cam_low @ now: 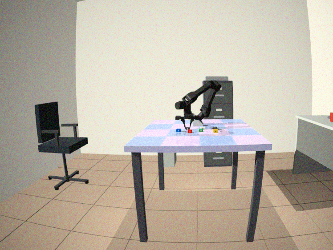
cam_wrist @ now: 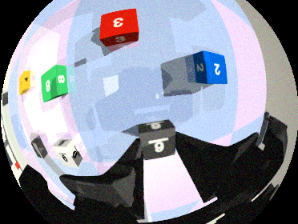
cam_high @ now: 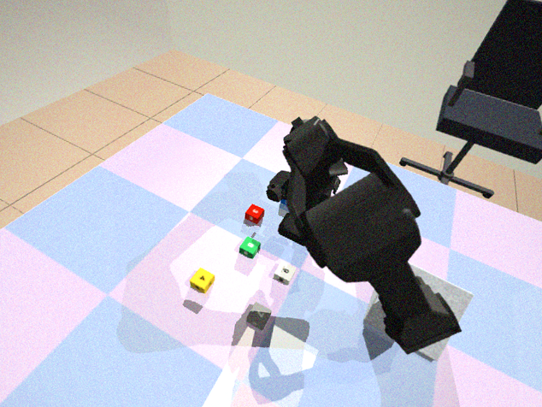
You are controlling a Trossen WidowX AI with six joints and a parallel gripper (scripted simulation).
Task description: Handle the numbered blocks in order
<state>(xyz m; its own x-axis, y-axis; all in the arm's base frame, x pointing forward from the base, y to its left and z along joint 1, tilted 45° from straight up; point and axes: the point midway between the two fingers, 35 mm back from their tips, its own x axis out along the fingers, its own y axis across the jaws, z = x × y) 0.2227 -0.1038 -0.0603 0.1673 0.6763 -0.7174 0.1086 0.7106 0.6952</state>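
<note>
My gripper [cam_low: 187,128] [cam_wrist: 156,138] is low at the table, shut on the dark grey block [cam_wrist: 157,145], with a fingertip at each side. That block's digit has a bar; I cannot tell if it is 6 or 9. The top view hides it behind the arm. A blue block [cam_high: 282,208] [cam_low: 178,130] [cam_wrist: 214,68] shows 2, a red block [cam_high: 254,214] [cam_low: 189,131] [cam_wrist: 119,26] 3, a green block [cam_high: 249,247] [cam_low: 201,130] [cam_wrist: 55,83] 8, a yellow block [cam_high: 201,280] [cam_low: 215,131] [cam_wrist: 25,82] apparently 4. A white block [cam_high: 283,273] [cam_wrist: 69,153] shows 6 or 9.
A light grey block [cam_high: 259,316] [cam_wrist: 39,146] stands in shadow, its digit unclear. The white block is between it and the gripper. Red and blue blocks stand close to the gripper on the chequered table [cam_high: 49,336] [cam_low: 197,147]. The arm's base sits on a pale plate [cam_high: 448,298].
</note>
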